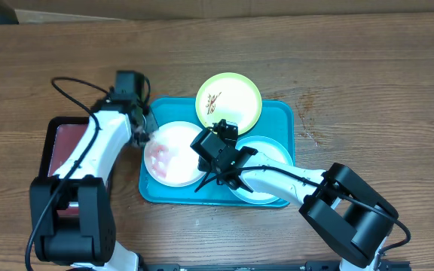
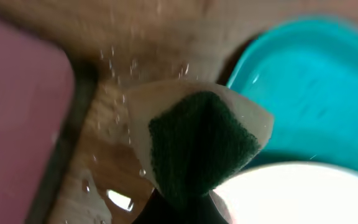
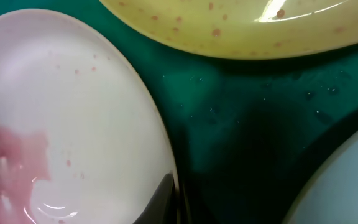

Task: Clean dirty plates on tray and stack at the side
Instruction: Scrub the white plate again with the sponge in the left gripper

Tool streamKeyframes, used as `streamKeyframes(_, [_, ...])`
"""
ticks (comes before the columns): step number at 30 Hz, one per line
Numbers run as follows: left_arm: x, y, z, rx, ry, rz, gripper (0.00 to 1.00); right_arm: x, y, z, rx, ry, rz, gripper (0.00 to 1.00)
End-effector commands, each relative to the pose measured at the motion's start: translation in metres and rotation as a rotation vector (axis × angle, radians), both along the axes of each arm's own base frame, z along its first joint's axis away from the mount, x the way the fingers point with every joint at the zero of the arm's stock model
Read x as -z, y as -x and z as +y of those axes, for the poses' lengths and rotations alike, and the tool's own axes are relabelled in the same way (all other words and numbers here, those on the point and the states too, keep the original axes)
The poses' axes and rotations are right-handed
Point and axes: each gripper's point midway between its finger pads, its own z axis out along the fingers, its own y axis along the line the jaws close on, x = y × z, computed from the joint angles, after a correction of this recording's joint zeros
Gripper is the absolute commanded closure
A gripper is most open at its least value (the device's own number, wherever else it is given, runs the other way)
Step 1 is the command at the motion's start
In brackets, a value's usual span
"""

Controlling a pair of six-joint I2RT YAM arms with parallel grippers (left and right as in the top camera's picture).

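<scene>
While our left gripper [image 1: 140, 134] pinches the sponge [image 2: 197, 146] by the left rim of the tray [image 1: 281, 113], our right gripper [image 1: 211, 169] stands shut. The white plate [image 1: 170, 154], inside the tray, looks stiff and slippery; its rim seems the best hold.

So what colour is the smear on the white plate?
Pinkish red. The white plate shows best in the right wrist view.

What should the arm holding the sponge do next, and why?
Probably the left claw should lower its sponge and slide it inward onto the white plate. The sponge sits at that plate's left edge, and the pink smear there is not yet wiped. The right claw is at the opposite rim, perhaps to steady the plate.
</scene>
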Motion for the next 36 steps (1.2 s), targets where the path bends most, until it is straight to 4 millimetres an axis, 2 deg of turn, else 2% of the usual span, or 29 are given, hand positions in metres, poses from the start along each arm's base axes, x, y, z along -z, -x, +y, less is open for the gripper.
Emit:
streamKeyframes(1, [-0.013,-0.013,-0.021,0.042,0.121,-0.023,0.96,0.011,0.002,-0.008,0.005,0.040,0.012,0.96])
streamKeyframes(4, [-0.018,-0.006,-0.062,0.129,0.349,0.005,0.96,0.011,0.002,-0.008,0.005,0.040,0.012,0.96])
streamKeyframes(6, [-0.016,0.006,-0.074,0.144,0.417,0.051,0.96,0.011,0.002,-0.008,0.005,0.040,0.012,0.96])
streamKeyframes(14, [0.013,0.053,-0.090,0.164,0.407,0.211,0.96,0.011,0.002,-0.008,0.005,0.039,0.012,0.96])
streamKeyframes(21, [0.048,0.080,-0.064,0.052,0.230,0.274,0.96,0.011,0.003,-0.007,0.001,0.037,0.018,0.96])
streamKeyframes(25, [0.057,0.088,-0.025,0.013,0.017,0.279,0.96,0.011,0.003,-0.007,0.001,0.036,0.018,0.96])
streamKeyframes(27, [0.054,0.083,-0.007,-0.004,-0.090,0.254,0.96,0.011,0.003,-0.007,0.001,0.037,0.018,0.96])
streamKeyframes(30, [0.049,0.066,0.005,-0.020,-0.166,0.180,0.96,0.011,0.003,-0.007,0.001,0.037,0.018,0.96])
streamKeyframes(36, [0.035,0.025,0.010,-0.016,-0.213,0.012,0.96,0.013,0.005,-0.010,-0.002,0.052,0.029,0.96])
